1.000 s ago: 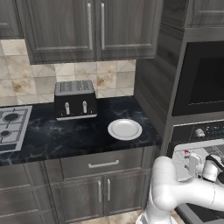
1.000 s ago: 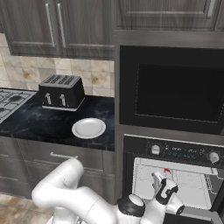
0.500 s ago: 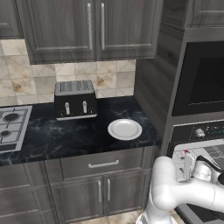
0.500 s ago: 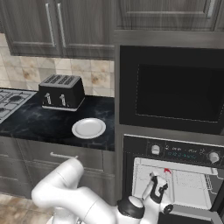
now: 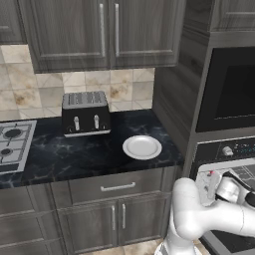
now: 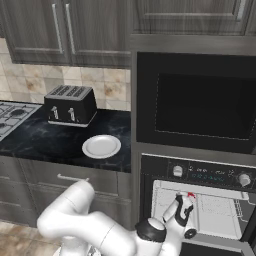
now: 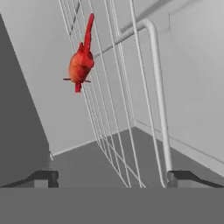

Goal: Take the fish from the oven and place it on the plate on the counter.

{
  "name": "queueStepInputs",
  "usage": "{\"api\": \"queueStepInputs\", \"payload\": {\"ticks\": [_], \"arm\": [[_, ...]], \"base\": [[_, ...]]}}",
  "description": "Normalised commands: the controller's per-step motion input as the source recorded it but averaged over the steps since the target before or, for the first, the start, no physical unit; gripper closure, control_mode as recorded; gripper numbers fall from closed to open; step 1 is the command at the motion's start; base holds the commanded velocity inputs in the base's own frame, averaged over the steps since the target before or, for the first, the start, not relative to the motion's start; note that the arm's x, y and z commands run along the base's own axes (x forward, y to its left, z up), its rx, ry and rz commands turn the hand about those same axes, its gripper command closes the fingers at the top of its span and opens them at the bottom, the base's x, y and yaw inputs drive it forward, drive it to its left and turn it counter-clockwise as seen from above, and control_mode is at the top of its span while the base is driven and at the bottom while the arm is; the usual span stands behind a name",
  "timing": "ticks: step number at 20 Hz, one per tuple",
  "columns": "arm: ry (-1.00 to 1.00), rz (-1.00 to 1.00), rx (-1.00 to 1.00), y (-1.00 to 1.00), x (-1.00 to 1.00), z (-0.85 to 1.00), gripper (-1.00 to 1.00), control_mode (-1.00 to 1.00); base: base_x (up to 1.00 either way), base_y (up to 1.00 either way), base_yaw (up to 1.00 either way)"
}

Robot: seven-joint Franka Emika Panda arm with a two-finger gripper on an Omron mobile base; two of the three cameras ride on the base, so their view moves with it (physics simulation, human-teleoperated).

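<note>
While the arm reaches low into the open oven [image 6: 197, 175], the fingers [image 7: 111, 177] stand spread wide with nothing between them, their 2 dark tips far apart at the bottom of the hand view. Ahead of them, the fish [image 7: 81, 61] lies on the pale wire rack [image 7: 131, 87], well apart from both tips and untouched; it is red-orange, with a thin tail pointing away from the camera. In the right base view the fish [image 6: 190, 195] shows as a small red spot at the back of the rack, left of the middle [image 6: 220, 207], just above the dark hand. In the left base view a speck of red [image 5: 211, 173] sits near the rack's left edge, beside the arm's wrist.

On the black veined surface [image 5: 74, 154] to the left of the oven, the plate [image 5: 142, 147] rests bare, white and round, near the front edge; the right base view also shows the plate [image 6: 101, 146] close to the oven's side wall. Behind it, a black toaster [image 5: 85, 113] stands against the tiled wall, and a steel hob [image 5: 12, 144] lies further left. Above the oven's knobbed strip [image 6: 210, 174] sits a dark glass-fronted unit [image 6: 197, 102].
</note>
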Motion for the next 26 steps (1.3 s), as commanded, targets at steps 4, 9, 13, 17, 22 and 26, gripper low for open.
{"api": "queueStepInputs", "payload": {"ticks": [4,9,13,17,22,26], "arm": [[-0.28,-0.07,0.12,0.0,0.0,-1.0,-1.0,-1.0],[-0.21,-0.05,0.08,0.04,0.0,-1.0,-1.0,-1.0],[-0.08,-0.03,0.03,0.03,-0.24,-1.0,-1.0,-1.0],[0.0,0.0,0.14,-0.04,-0.41,-1.0,-1.0,-1.0],[0.0,0.0,0.17,0.0,-0.31,-1.0,-1.0,-1.0],[0.0,0.0,0.1,0.0,-0.03,-1.0,-1.0,-1.0]], "base": [[0.0,0.0,0.0],[0.0,0.0,0.0],[0.0,0.0,0.0],[0.0,0.0,0.0],[0.0,0.0,0.0],[0.0,0.0,0.0]]}}
